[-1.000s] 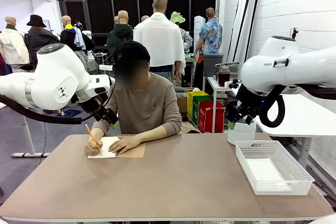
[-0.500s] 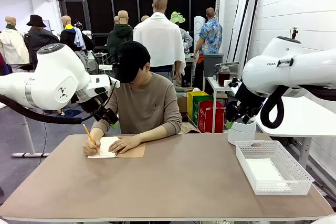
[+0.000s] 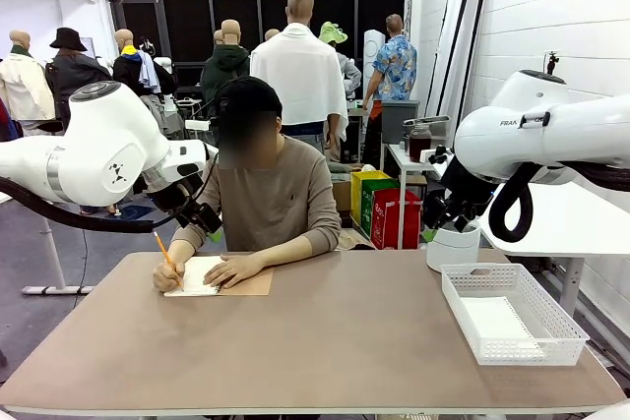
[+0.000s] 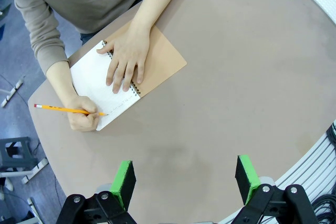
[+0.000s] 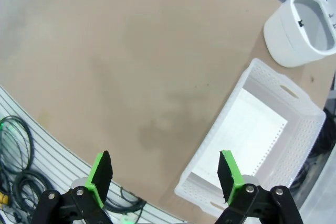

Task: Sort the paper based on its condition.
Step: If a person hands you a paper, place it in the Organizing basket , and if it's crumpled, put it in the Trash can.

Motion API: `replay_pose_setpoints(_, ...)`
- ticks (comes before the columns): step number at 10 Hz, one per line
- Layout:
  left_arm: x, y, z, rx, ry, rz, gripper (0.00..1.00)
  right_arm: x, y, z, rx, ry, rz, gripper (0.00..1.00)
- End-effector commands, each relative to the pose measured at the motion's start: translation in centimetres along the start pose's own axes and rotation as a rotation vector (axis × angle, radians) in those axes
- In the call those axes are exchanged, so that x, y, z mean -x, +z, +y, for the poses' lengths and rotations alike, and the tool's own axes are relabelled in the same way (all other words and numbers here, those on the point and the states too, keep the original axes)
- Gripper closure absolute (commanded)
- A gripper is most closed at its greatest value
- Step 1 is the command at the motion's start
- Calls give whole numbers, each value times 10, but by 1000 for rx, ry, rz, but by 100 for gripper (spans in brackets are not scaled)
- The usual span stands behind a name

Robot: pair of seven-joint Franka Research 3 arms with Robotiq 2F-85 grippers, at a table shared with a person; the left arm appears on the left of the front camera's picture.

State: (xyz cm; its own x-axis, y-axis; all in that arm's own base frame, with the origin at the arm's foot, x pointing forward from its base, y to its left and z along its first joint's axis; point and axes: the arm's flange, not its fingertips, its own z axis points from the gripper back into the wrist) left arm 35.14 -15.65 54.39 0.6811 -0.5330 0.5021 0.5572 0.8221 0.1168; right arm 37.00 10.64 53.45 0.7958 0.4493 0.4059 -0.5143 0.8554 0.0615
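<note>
Left pincer (image 4: pixel 184 169) and right pincer (image 5: pixel 164 163) hover spread wide.

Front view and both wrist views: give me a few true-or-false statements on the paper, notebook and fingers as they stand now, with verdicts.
1. The person's hand holds a pencil on the notebook page. True.
2. A white sheet lies flat in the basket. True.
3. The right gripper is shut on a sheet. False: its fingers stand open and empty above the table.
4. The notebook lies in the basket. False: it lies on the table in front of the person.
5. The left gripper is open. True.
</note>
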Motion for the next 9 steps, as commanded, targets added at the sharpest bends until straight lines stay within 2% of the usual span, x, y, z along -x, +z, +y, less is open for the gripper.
replay_pose_setpoints(1,1,0,2,-6,-5,2,0,0,1,0,-4,0,7,0)
replay_pose_setpoints(9,1,0,2,-6,-5,2,0,0,1,0,-4,0,7,0)
